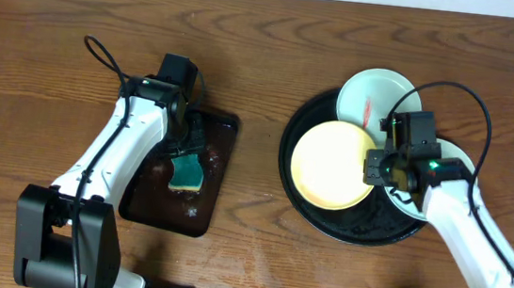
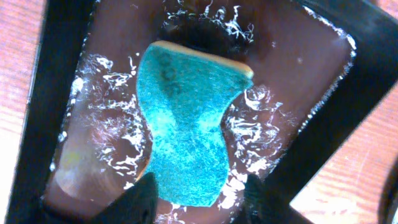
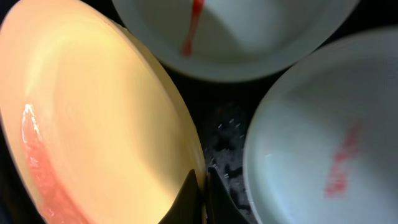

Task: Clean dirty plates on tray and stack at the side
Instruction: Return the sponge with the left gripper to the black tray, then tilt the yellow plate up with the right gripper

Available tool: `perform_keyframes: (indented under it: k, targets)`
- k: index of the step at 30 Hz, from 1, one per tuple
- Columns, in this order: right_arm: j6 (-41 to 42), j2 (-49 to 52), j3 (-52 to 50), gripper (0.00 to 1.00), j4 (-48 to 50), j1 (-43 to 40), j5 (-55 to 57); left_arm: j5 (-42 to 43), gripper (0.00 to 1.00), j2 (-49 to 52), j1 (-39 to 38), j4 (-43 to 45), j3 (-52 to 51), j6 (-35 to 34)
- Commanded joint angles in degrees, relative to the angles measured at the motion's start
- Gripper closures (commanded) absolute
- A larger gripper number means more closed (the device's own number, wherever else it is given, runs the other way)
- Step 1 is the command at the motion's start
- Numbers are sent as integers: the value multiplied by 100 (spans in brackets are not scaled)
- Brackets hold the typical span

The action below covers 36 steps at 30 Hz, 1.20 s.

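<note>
The large black round tray (image 1: 301, 201) holds three plates. The pale yellow plate (image 1: 331, 165) lies at its left, with a red smear in the right wrist view (image 3: 93, 124). A white plate (image 1: 371, 93) with a red streak sits at the back (image 3: 230, 37). Another white plate (image 3: 323, 143) with a red smear lies at the right, mostly under the right arm (image 1: 449, 163). My right gripper (image 3: 202, 186) is shut on the yellow plate's right rim (image 1: 373, 167). My left gripper (image 2: 199, 193) is open over a teal sponge (image 2: 186, 130), its fingers either side of the sponge's near end.
The sponge (image 1: 186, 171) lies in a small dark rectangular tray (image 1: 211, 130) with white suds (image 2: 118, 143) at the table's left. Brown wooden table (image 1: 265, 60) surrounds both trays.
</note>
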Motion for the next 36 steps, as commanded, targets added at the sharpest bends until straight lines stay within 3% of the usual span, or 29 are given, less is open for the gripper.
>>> perform_keyframes:
  k: [1,10,20,25,26,27,36]
  targets:
    - [107,-428,129,99,22,398,1294,63,43,-39,11,-15,35,74]
    - [-59,-890,133,99,122,1331,3259,428,41,-260,11,-42,66,160]
    - [-564,-922,131,99,127,2889,5674,428,40,-1368,11,-61,70,393]
    - [-804,-931,131,99,125,3449,6168,426,33,-1775,11,-61,70,393]
    - [-804,-935,133,99,127,3536,6223,426,30,-1803,11,-61,70,393]
    - [-809,-944,133,99,127,3617,6264,426,20,-1810,11,-61,70,393]
    - [-1611,-1001,133,99,343,4227,7038,426,18,-1794,11,-59,70,391]
